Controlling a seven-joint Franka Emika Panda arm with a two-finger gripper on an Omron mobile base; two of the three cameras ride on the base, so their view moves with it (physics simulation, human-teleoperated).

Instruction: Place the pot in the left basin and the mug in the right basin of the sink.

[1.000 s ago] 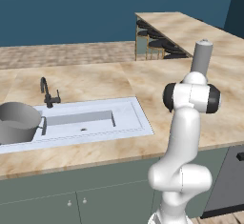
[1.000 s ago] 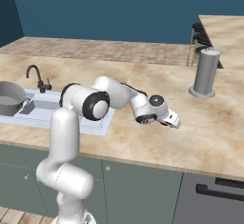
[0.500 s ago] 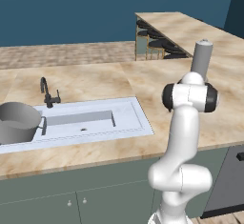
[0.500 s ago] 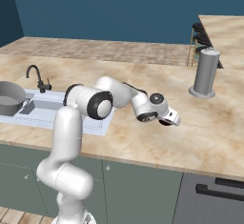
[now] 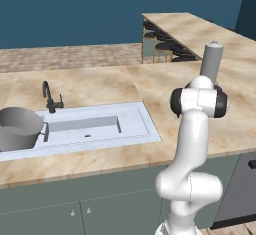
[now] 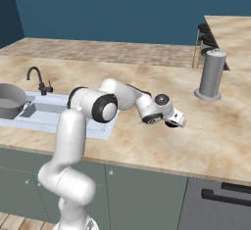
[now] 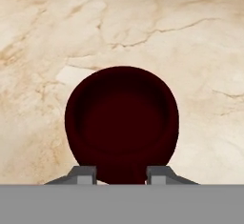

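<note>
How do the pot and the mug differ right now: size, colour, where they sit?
Size: the pot is large, the mug far smaller.
Colour: the pot is grey metal, the mug dark maroon.
Place: the pot sits in the left basin of the sink; the mug stands on the marble counter, off to the sink's right, at the pincer.
Shared: both round, open-topped, upright.

Pot in left basin; mug on counter, right of sink.

The mug stands on the counter, fingertips seemingly touching it.
</note>
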